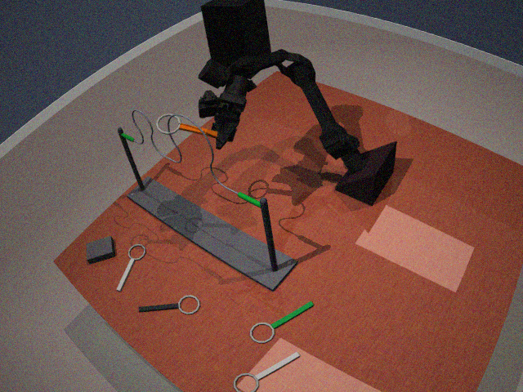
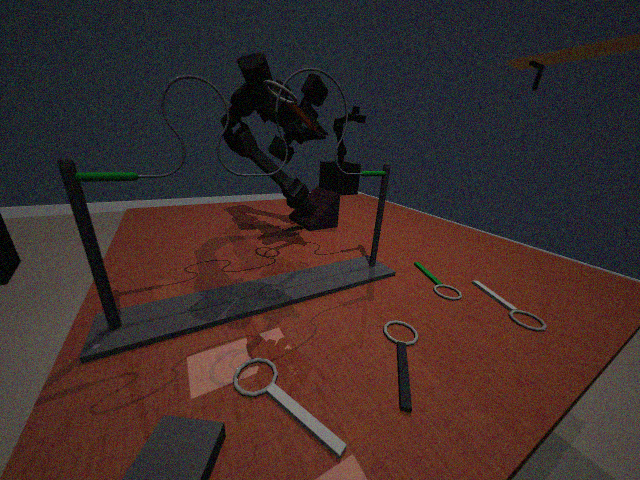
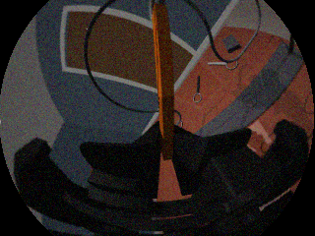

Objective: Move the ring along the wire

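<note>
The ring [image 1: 157, 123] with the orange handle [image 1: 196, 129] [image 2: 307, 117] [image 3: 163, 74] is high up, around the grey wire [image 1: 212, 157] [image 2: 163, 103] at the inner side of the tall hump; whether they touch cannot be told. My gripper [image 1: 218, 135] [image 2: 320, 135] [image 3: 161, 124] is shut on the handle's far end, on the robot's side of the wire. One green part [image 1: 250, 199] [image 2: 373, 173] joins the near post [image 1: 269, 236] [image 2: 379, 217] in the top view. The other green part [image 1: 127, 137] [image 2: 107, 176] joins the far post [image 1: 131, 162] [image 2: 90, 248]. The ring is mostly cut off in the wrist view.
The posts stand on a long grey base [image 1: 211, 236] [image 2: 155, 320]. Beyond it lie a green-handled ring [image 1: 292, 314] [image 2: 426, 273], a black-handled ring [image 1: 158, 308] [image 2: 403, 377], two white-handled rings and a grey block [image 1: 100, 249] [image 2: 175, 449]. A dark box [image 1: 236, 29] stands behind the arm.
</note>
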You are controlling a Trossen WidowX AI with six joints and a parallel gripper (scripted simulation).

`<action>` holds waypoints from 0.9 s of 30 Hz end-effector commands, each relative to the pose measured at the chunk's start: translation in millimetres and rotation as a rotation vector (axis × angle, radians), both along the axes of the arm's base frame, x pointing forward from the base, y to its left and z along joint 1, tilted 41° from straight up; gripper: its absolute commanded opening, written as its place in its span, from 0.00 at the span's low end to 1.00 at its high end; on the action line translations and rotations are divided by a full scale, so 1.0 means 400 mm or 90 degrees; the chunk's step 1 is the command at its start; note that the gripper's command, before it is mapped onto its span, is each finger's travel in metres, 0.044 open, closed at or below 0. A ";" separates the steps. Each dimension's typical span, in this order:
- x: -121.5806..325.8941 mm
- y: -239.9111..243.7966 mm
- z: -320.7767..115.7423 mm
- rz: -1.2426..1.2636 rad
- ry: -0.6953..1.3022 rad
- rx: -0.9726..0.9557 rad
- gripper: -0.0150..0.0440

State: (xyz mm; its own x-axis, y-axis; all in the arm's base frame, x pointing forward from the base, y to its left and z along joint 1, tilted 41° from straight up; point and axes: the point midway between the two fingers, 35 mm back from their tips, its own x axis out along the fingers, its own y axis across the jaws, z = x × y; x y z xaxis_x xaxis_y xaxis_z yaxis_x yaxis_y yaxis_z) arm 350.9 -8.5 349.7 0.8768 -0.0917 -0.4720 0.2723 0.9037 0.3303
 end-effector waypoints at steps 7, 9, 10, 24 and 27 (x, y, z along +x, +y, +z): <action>-0.002 -0.010 -0.001 0.000 0.013 -0.085 0.00; -0.002 -0.013 -0.002 -0.001 0.017 -0.102 0.00; -0.002 -0.014 -0.002 -0.001 0.018 -0.110 0.00; -0.006 -0.033 -0.006 -0.004 0.040 -0.228 0.00; -0.006 -0.037 -0.006 -0.005 0.045 -0.254 0.00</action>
